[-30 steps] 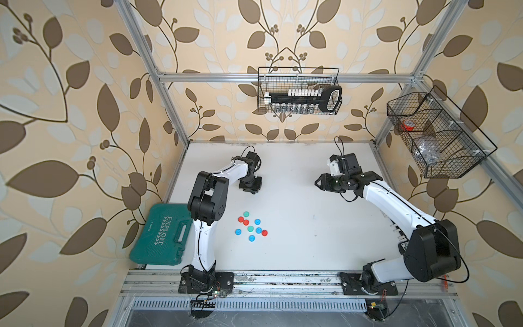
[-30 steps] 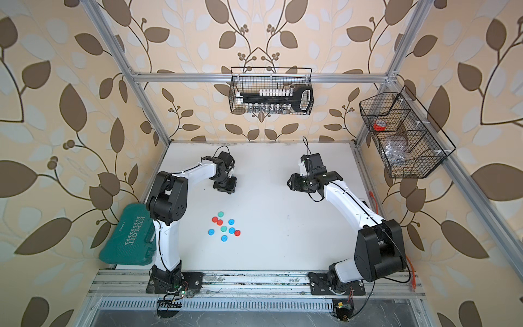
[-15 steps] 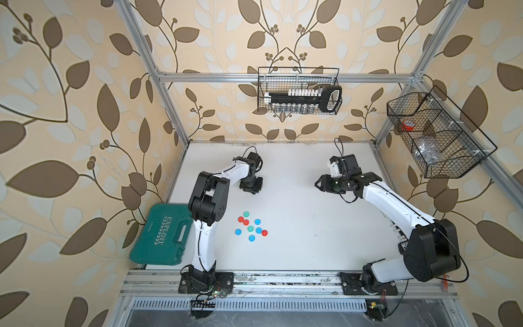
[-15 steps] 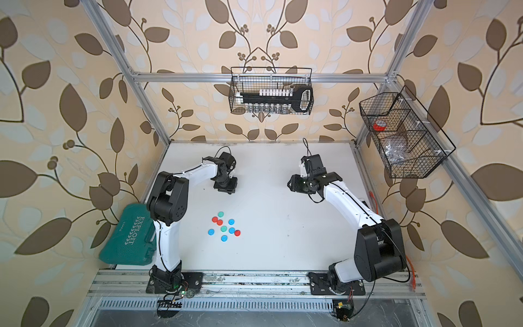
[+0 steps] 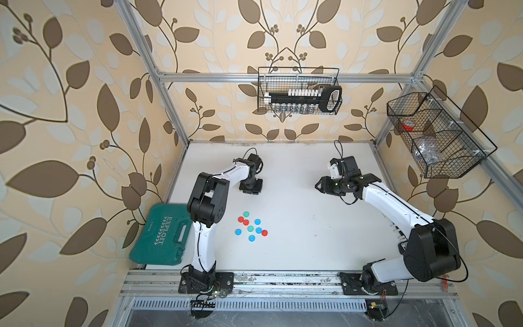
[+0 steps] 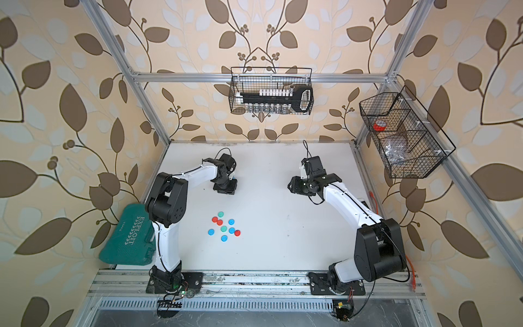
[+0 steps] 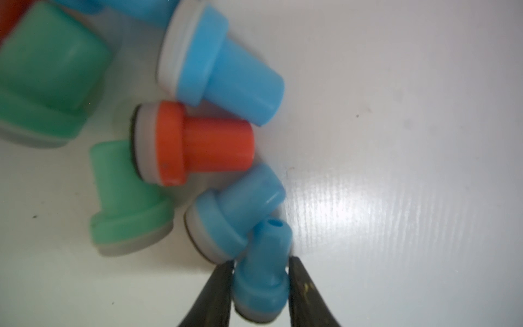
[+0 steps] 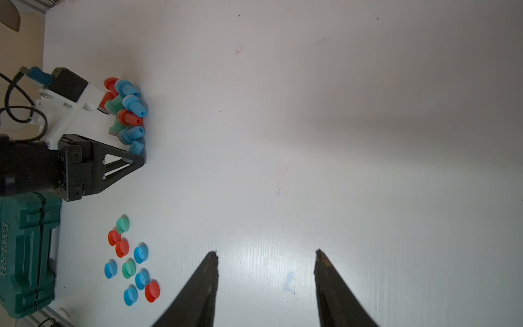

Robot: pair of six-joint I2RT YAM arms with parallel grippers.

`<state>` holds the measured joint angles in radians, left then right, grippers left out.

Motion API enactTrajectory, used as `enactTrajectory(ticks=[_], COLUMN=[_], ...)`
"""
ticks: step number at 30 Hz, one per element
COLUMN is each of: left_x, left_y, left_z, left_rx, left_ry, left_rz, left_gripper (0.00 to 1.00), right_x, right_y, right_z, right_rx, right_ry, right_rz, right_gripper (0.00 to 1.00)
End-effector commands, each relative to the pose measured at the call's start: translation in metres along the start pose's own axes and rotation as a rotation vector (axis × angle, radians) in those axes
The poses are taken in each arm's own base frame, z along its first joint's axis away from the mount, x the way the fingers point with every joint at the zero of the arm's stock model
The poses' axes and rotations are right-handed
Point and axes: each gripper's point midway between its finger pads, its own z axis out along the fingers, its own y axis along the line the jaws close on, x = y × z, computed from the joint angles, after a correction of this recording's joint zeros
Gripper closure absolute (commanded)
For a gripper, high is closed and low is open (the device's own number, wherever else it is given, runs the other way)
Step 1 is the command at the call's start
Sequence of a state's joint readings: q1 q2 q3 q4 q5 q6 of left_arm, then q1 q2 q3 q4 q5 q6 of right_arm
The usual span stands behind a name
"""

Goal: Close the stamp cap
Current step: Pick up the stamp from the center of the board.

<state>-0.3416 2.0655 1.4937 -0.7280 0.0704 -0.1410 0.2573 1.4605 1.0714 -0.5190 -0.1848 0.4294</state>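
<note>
Several small stamps lie in a heap on the white table, among them a red stamp (image 7: 198, 141), a green stamp (image 7: 127, 203) and a blue stamp (image 7: 226, 70). My left gripper (image 7: 261, 260) is part open around another blue stamp (image 7: 260, 283) at the heap's edge, closing on its wide base. In both top views the left gripper (image 5: 250, 188) (image 6: 225, 188) points down and covers the heap. Several loose round caps (image 5: 250, 226) (image 8: 130, 263), red, blue and green, lie nearer the front. My right gripper (image 8: 266, 252) (image 5: 321, 185) hovers open over bare table, nothing between its fingers.
A green tool case (image 5: 164, 240) lies at the table's left front edge. A wire basket (image 5: 298, 90) hangs on the back wall and another wire basket (image 5: 435, 136) on the right wall. The heap of stamps (image 8: 127, 113) also shows in the right wrist view.
</note>
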Motion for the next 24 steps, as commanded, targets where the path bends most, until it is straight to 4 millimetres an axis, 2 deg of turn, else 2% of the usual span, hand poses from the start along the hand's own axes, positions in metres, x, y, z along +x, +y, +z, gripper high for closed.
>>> enactTrajectory(ticks=[1,8,11,14,16,18,21,24], left_x=[0.022,0.015,0.013,0.013,0.016,0.022,0.043,0.066], left_y=[0.003,0.005,0.008,0.005,-0.005,-0.025,-0.054,-0.082], left_z=[-0.002,0.001,-0.003,-0.015,-0.034,-0.055,-0.089,-0.119], left_rx=[-0.026,-0.047,-0.066,-0.056,-0.027,0.017,0.016,0.081], left_ry=[0.062,0.051,0.045,0.023,-0.013,-0.061,-0.144,-0.224], left_rz=[-0.008,-0.001,0.001,0.000,0.004,0.044,0.165,0.258], left_gripper=[0.66,0.70,0.72,0.74,0.76,0.76,0.77,0.76], right_x=[0.003,0.008,0.007,0.001,-0.002,0.005,0.031,0.056], right_y=[0.000,-0.001,0.000,0.004,0.014,0.030,0.061,0.082], right_z=[-0.001,-0.001,-0.004,-0.012,-0.021,-0.030,-0.042,-0.059], right_rx=[-0.013,-0.012,-0.013,-0.025,-0.061,-0.148,-0.341,-0.486], right_ry=[0.003,0.015,0.011,-0.007,0.000,0.053,0.174,0.268], right_rz=[0.009,0.007,0.003,-0.008,-0.014,-0.005,0.030,0.019], right_gripper=[0.49,0.49,0.49,0.49,0.49,0.48,0.49,0.57])
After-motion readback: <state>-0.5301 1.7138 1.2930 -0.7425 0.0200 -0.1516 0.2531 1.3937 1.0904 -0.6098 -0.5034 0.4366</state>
